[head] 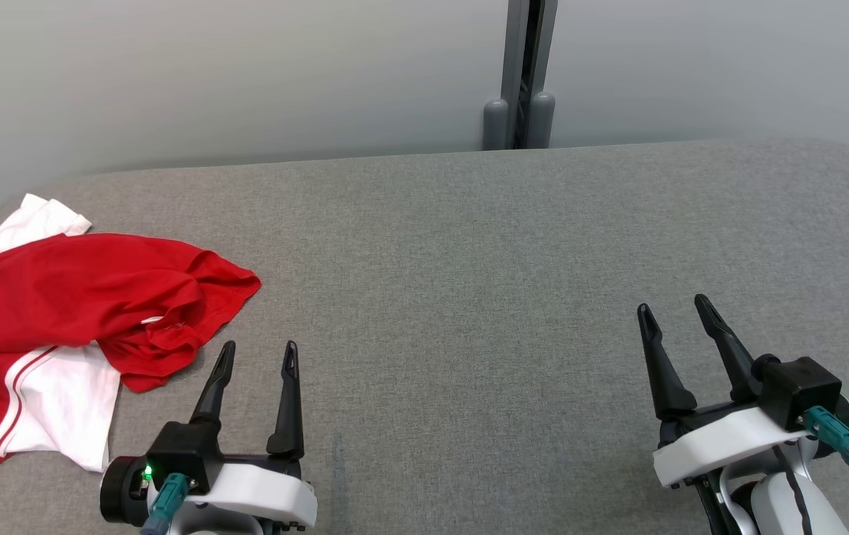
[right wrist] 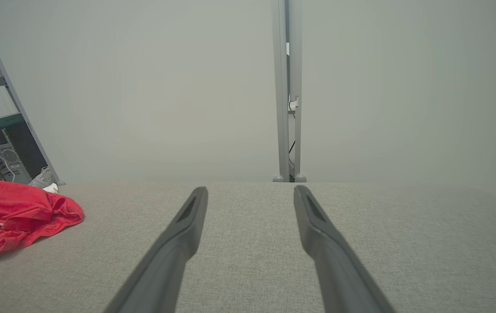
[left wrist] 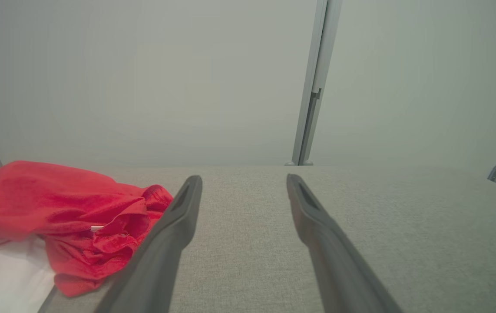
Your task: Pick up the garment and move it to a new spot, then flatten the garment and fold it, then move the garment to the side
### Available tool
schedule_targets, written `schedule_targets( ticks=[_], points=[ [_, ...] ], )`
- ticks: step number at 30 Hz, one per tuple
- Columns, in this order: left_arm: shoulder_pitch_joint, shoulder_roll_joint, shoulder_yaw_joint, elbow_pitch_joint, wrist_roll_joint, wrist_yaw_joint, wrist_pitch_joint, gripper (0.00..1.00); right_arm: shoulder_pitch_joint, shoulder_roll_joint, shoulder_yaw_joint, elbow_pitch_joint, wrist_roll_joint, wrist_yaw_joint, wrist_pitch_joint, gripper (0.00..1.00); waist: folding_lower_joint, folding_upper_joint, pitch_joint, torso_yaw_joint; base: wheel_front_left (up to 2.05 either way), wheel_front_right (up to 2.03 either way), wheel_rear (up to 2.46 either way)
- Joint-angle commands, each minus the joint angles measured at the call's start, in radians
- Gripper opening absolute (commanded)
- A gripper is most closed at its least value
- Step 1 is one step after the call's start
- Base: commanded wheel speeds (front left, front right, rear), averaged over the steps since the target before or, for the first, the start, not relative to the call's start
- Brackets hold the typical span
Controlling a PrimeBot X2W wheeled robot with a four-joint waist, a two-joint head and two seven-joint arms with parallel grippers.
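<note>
Garment [head: 75, 297], red and white, perhaps a jersey, lies crumpled at the left end of the grey tabletop [head: 484, 253], just beside my left claw [head: 259, 348]. That claw and my right claw [head: 672, 305] gape wide, empty.

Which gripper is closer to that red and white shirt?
Left. The left gripper is just beside the shirt, at its right edge; the right gripper is far off.
</note>
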Motion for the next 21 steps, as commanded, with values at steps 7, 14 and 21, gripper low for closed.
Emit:
schedule_targets(
  ticks=[7,14,21],
  points=[
    [0.004,0.005,0.014,-0.008,0.033,0.0,-0.012,1.0,-0.018,-0.008,0.006,0.02,-0.045,0.002,-0.032,1.0,0.0,0.0,0.009,0.004,0.0,0.0,0.0],
    [0.004,0.005,0.019,-0.013,0.062,0.007,-0.016,1.0,-0.027,-0.009,0.015,0.03,-0.077,0.002,-0.049,1.0,0.0,0.0,0.017,0.004,0.0,0.0,0.0],
    [-0.004,0.005,0.016,-0.007,0.074,0.003,-0.018,1.0,-0.034,-0.009,0.015,0.035,-0.088,0.002,-0.055,1.0,0.0,0.0,0.022,0.007,0.0,0.0,0.0]
  ],
)
